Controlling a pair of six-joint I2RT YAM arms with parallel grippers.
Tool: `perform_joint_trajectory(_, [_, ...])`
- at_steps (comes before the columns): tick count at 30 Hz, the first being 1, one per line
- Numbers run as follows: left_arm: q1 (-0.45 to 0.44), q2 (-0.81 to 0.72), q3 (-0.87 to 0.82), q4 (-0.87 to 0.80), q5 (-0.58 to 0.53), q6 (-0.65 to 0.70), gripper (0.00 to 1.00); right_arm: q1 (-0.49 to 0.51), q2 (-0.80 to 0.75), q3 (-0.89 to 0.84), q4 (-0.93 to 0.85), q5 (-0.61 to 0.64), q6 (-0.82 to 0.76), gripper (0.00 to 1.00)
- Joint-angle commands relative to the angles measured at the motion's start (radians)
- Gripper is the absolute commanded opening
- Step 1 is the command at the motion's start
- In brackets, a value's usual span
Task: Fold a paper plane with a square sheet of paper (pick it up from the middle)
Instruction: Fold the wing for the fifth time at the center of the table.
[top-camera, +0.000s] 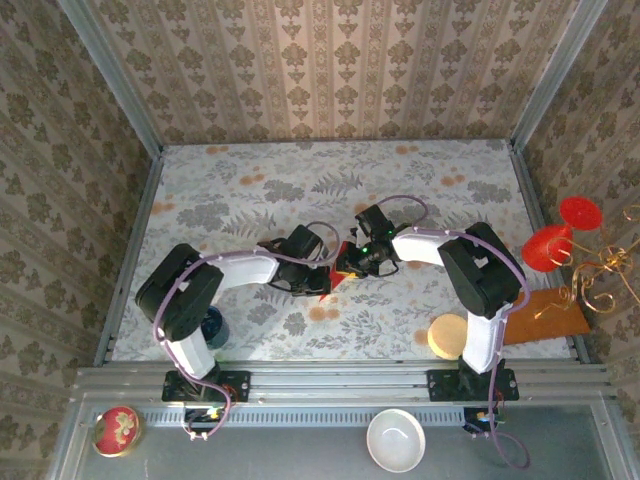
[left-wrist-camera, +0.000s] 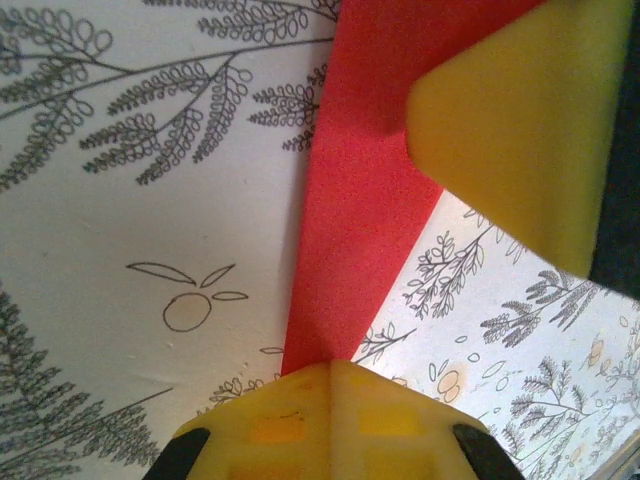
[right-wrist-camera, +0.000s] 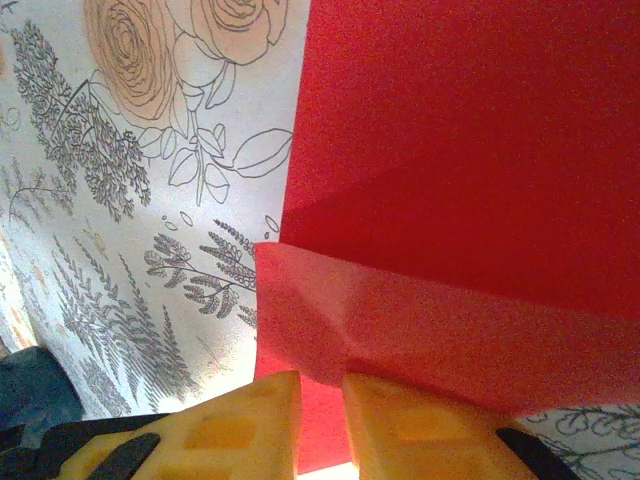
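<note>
Where the two arms meet over the middle of the floral table (top-camera: 250, 200), the top view shows the red paper (top-camera: 338, 276) between the left gripper (top-camera: 325, 275) and the right gripper (top-camera: 350, 265). In the left wrist view, the yellow fingers (left-wrist-camera: 290, 420) are pinched on a narrow folded strip of it. In the right wrist view, the fingers (right-wrist-camera: 250, 420) are parted at its creased edge, below a folded flap.

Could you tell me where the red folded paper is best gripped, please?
Pinch the thin red folded paper sheet at an edge, sliding in edge-on from the side: it is flat and thin, and the left tool and right tool are at opposite ends.
</note>
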Motion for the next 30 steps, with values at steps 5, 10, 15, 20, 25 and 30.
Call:
perform_joint_trajectory(5, [-0.026,-0.045,-0.082,-0.210,-0.010,0.066,0.00,-0.003,0.057,-0.012,-0.077,0.091,-0.011,0.24])
perform_joint_trajectory(10, [-0.033,-0.077,-0.093,-0.272,-0.033,0.082,0.00,-0.002,0.060,-0.013,-0.073,0.087,-0.008,0.24])
perform_joint_trajectory(15, [-0.005,-0.157,-0.091,-0.297,-0.058,0.077,0.00,0.003,0.044,-0.022,-0.066,0.077,0.000,0.24])
perform_joint_trajectory(20, [0.035,-0.296,-0.084,-0.185,-0.068,0.021,0.00,0.019,0.005,-0.055,-0.024,0.043,0.038,0.24])
perform_joint_trajectory(25, [0.042,-0.268,-0.079,-0.034,-0.045,-0.039,0.00,0.038,-0.030,-0.087,0.055,-0.012,0.073,0.24])
perform_joint_trajectory(30, [0.037,-0.142,-0.047,0.066,0.001,-0.089,0.00,0.038,-0.020,-0.078,0.074,-0.041,0.077,0.24])
